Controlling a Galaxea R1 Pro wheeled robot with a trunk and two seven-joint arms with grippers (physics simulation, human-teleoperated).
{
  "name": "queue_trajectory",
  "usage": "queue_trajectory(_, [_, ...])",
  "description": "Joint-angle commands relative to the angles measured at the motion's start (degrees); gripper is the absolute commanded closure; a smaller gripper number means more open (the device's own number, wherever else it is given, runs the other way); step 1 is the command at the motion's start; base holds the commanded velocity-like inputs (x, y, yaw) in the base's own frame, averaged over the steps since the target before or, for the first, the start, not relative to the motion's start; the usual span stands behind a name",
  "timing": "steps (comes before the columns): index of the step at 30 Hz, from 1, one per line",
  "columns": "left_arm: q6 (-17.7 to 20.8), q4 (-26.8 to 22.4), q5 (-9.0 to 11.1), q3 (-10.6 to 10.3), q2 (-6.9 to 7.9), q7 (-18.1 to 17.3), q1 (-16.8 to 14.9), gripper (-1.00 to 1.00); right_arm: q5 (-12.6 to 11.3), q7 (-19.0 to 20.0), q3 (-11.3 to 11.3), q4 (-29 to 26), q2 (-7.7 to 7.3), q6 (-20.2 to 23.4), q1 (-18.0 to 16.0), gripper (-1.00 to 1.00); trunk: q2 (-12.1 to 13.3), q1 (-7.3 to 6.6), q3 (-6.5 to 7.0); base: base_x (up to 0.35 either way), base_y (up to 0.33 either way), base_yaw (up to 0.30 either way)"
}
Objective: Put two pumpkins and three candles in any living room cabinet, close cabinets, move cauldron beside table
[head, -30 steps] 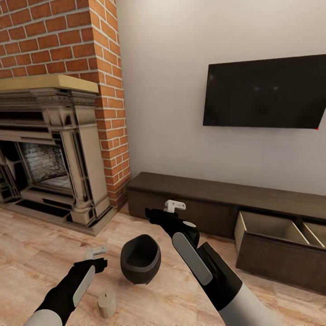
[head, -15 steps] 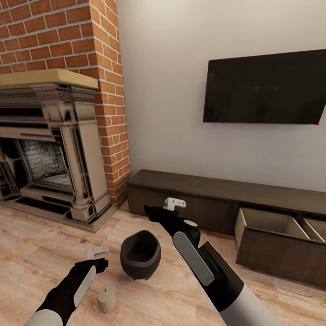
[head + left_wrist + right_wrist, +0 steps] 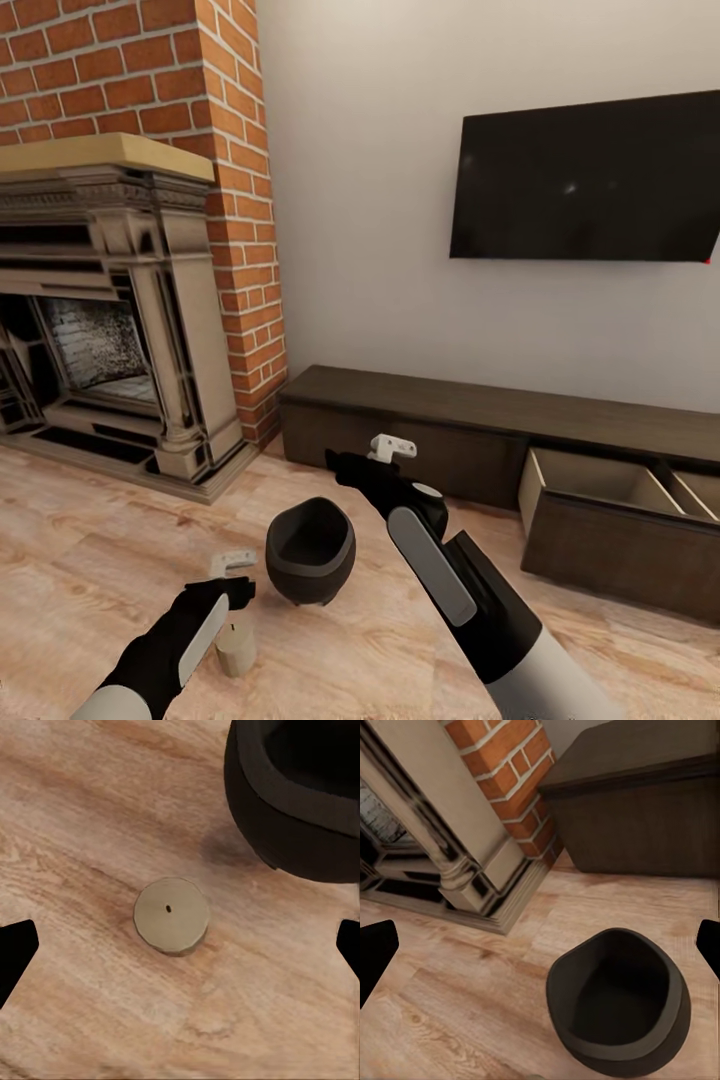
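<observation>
The black cauldron [image 3: 310, 550] stands upright on the wood floor, in front of the dark-brown cabinet [image 3: 430, 420]. One tan candle [image 3: 238, 655] stands on the floor beside it, partly covered by my left arm. My left gripper [image 3: 238, 590] hovers over this candle [image 3: 171, 915], open, fingers wide on either side and nothing held. The cauldron [image 3: 300, 802] sits close by. My right gripper [image 3: 345, 468] hangs open and empty above the cauldron [image 3: 619, 1009], facing the cabinet's end [image 3: 645, 817]. The pumpkins are out of view.
A cabinet drawer [image 3: 590, 490] at the right stands pulled out, pale inside, with a divider. The ornate grey-beige fireplace [image 3: 120, 310] and brick chimney [image 3: 240, 200] fill the left. A black TV [image 3: 590, 180] hangs on the wall above the cabinet.
The head view has shifted slightly. My left gripper has moved right, over the candle. The right arm, cauldron and candle keep their places.
</observation>
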Motion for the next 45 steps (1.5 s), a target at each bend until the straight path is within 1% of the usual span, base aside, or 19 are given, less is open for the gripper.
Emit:
queue_trajectory(1, [0.2,0.7,0.5,-0.7,-0.18,0.6,-0.1,-1.00,-0.4,-0.5,-0.2,0.0,0.00,0.1,0.0,-1.00,0.0,0.01,-0.29,0.000,0.000,0.000])
queue_trajectory(2, [0.2,1.4,0.4,-1.0,-0.50,0.6,-0.1,-1.00,-0.4,-0.5,-0.5,0.0,0.00,0.1,0.0,-1.00,-0.1,0.03,-0.51,0.000,0.000,0.000])
queue_trajectory(4, [0.5,1.8,0.4,-1.2,-0.67,0.6,-0.1,-1.00,-0.4,-0.5,-0.6,0.0,0.00,0.1,0.0,-1.00,-0.1,0.09,-0.96,0.000,0.000,0.000])
queue_trajectory(6, [1.5,1.9,0.3,-1.2,-0.72,0.6,-0.2,-1.00,-0.4,-0.5,-0.7,0.0,0.00,0.1,0.0,-1.00,-0.1,0.14,-1.40,0.000,0.000,0.000])
queue_trajectory(10, [5.1,1.9,0.3,-1.3,-0.69,0.5,-0.3,-1.00,-0.4,-0.5,-0.7,0.2,0.00,0.0,0.0,-1.00,-0.2,0.24,-2.29,0.000,0.000,0.000])
queue_trajectory(13, [6.1,1.7,0.4,-1.3,-0.54,0.5,-0.3,-1.00,-0.4,-0.5,-0.7,0.2,0.00,0.0,0.0,-1.00,-0.2,0.32,-2.95,0.000,0.000,0.000])
queue_trajectory(19, [6.4,1.5,0.4,-1.3,-0.25,0.6,-0.3,-1.00,-0.4,-0.5,-0.8,0.2,0.00,0.1,0.0,-1.00,-0.3,0.47,-4.28,0.000,0.000,0.000])
queue_trajectory(30, [6.3,1.5,0.0,-1.3,-0.16,0.8,-0.3,-1.00,-0.4,-0.6,-0.9,0.4,0.00,0.0,0.0,-1.00,-0.4,0.76,-6.69,0.000,0.000,-0.002])
queue_trajectory(35, [6.2,1.5,0.0,-1.3,-0.15,0.8,-0.3,-1.00,-0.5,-0.6,-0.9,0.3,0.00,0.0,0.0,-1.00,-0.5,0.89,-7.57,0.000,0.000,-0.144])
queue_trajectory(39, [6.2,1.5,0.0,-1.3,-0.15,0.8,-0.3,-1.00,-1.9,-0.6,-0.9,0.2,-0.08,-0.1,0.0,-1.00,-0.6,0.99,-8.23,0.000,0.000,-0.224])
queue_trajectory(41, [6.1,1.5,-0.1,-1.3,-0.15,0.8,-0.3,-1.00,-2.7,-0.6,-1.1,0.2,-0.44,-0.1,0.0,-1.00,-0.6,1.04,-8.60,0.000,0.000,-0.181])
queue_trajectory(45, [6.0,1.4,-0.1,-1.3,-0.08,0.8,-0.3,-1.00,-3.1,-0.7,-1.3,0.1,-0.72,-0.1,0.0,-1.00,-0.6,1.04,-8.55,0.000,0.000,-0.057])
